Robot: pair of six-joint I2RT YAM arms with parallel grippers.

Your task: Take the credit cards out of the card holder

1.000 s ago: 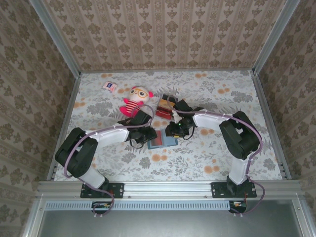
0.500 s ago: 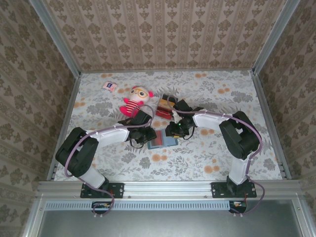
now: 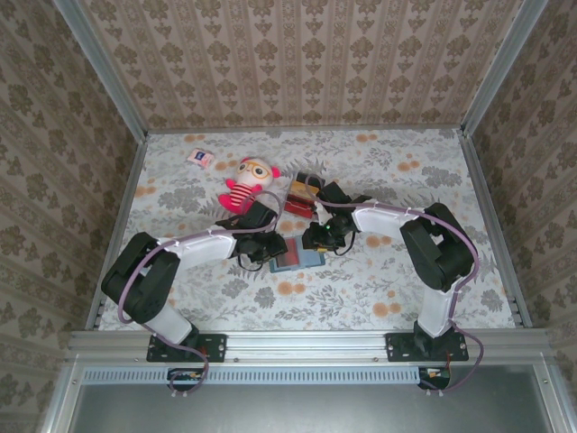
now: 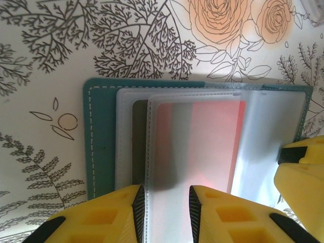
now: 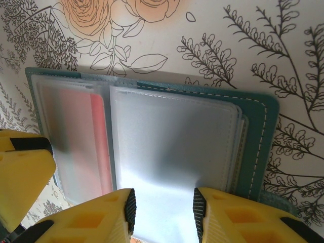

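Note:
The card holder (image 3: 297, 257) lies open on the flowered tabletop, teal with frosted sleeves inside. In the left wrist view its teal edge (image 4: 101, 142) is on the left. A red credit card (image 4: 212, 142) shows through the top sleeve, and a dark card (image 4: 139, 142) peeks out beside it. My left gripper (image 4: 166, 195) is open, its pads apart just over that sleeve. My right gripper (image 5: 163, 200) is open over the other frosted sleeve, beside the red card (image 5: 98, 136). Seen from above, both grippers (image 3: 267, 245) (image 3: 317, 238) meet at the holder.
A small red-and-black pile (image 3: 300, 197) sits just behind the holder. A plush doll (image 3: 245, 183) lies to its left, and a small white-pink-blue packet (image 3: 199, 157) is at the back left. Walls enclose the table on three sides.

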